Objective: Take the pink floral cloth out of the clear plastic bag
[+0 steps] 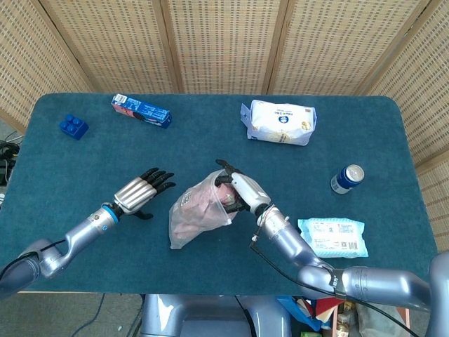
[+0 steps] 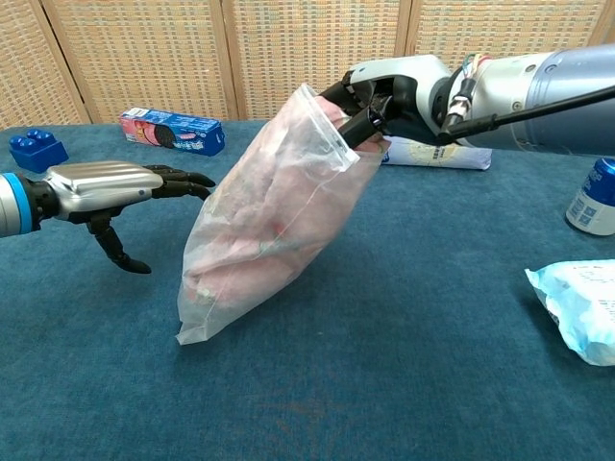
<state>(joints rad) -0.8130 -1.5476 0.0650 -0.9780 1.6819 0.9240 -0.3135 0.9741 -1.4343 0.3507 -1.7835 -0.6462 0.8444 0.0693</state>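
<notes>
A clear plastic bag [image 1: 195, 217] [image 2: 264, 226] hangs tilted over the table, its lower corner touching the blue cloth surface. The pink floral cloth [image 2: 259, 240] [image 1: 191, 214] fills the inside of the bag. My right hand [image 1: 238, 191] [image 2: 384, 96] grips the cloth at the bag's open top and holds it up. My left hand [image 1: 140, 193] [image 2: 115, 192] hovers open just left of the bag, fingers stretched toward it, not touching it.
A blue toy brick [image 1: 73, 127] and a blue biscuit box [image 1: 141, 111] lie at the back left. A white packet [image 1: 279, 122] sits at the back, a blue can [image 1: 346, 178] on the right, a wipes pack [image 1: 332, 237] at the front right.
</notes>
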